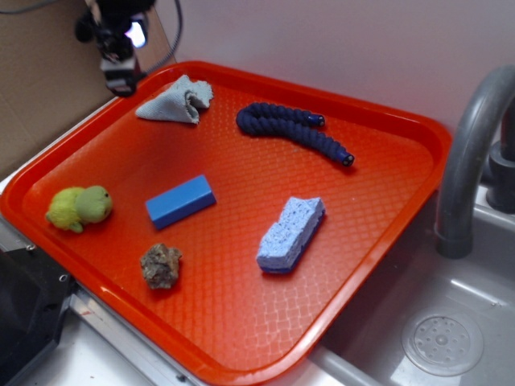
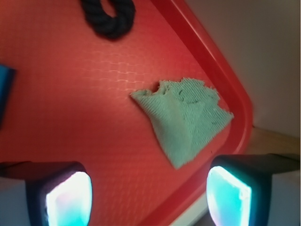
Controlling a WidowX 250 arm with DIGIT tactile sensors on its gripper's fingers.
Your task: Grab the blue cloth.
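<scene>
The blue cloth [image 1: 175, 101] lies crumpled in the red tray's [image 1: 402, 121] far corner. The tool [image 2: 148, 193], fingers apart, hovers above; centre over the raised fold, descend, then pinch.

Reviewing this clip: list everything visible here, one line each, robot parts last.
blue cloth: 1, pale grey-blue, crumpled at tray's far-left corner
rope: 1, dark navy, twisted, far middle
blue block: 1, bright blue, tray centre-left
plush toy: 1, yellow-green, left edge
rock: 1, brown, near-left
sponge: 1, speckled light blue, centre-right
tray: 1, orange-red, beside sink
faucet: 1, grey, right
sink drain: 1, grey, bottom right
gripper: 1, black, open, above tray's far-left rim by the cloth
</scene>
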